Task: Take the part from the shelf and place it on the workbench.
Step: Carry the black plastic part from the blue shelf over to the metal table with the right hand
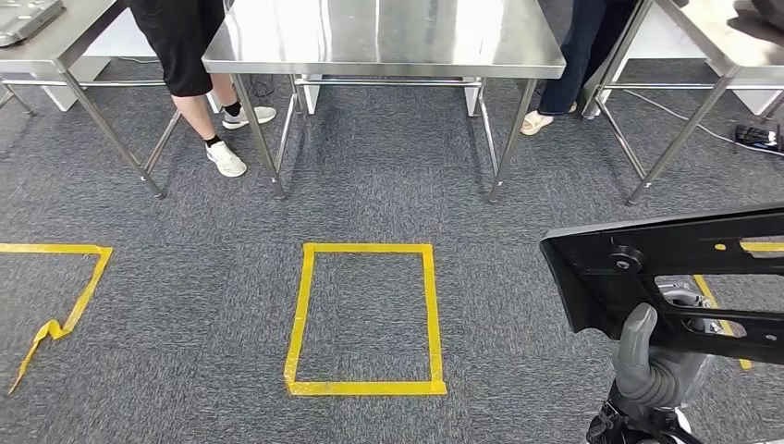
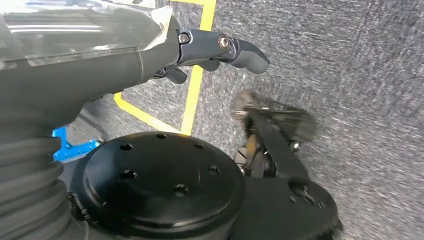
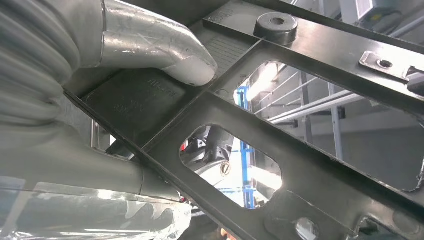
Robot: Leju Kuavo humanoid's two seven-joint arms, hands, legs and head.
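Clearly, the right hand (image 1: pixel 652 356) is gripping the part (image 1: pixel 675 268), a flat black plastic panel with cut-out openings, and is holding it in the air over the grey carpet (image 1: pixel 370 203), low at the robot's right side. From the head view the grey thumb is lying across the panel's upper face, with the panel's far edge reaching out past the picture's right border. Ahead, a steel workbench (image 1: pixel 388 42) is standing beyond a rectangle of yellow tape (image 1: pixel 300 314) on the floor, and the part is well apart from it. Two people are standing behind the tables, showing as legs and shoes (image 1: pixel 226 159). Closer in, the right wrist view is showing the thumb (image 3: pixel 165 50) pressing on the part (image 3: pixel 310 155) beside a raised round boss, with the rest of the hand passing under the panel. Meanwhile the left wrist view is looking down at the carpet and a yellow tape line (image 2: pixel 197 85); the left hand (image 2: pixel 210 52) is holding nothing, its dark fingers (image 2: pixel 240 52) lying loosely extended.
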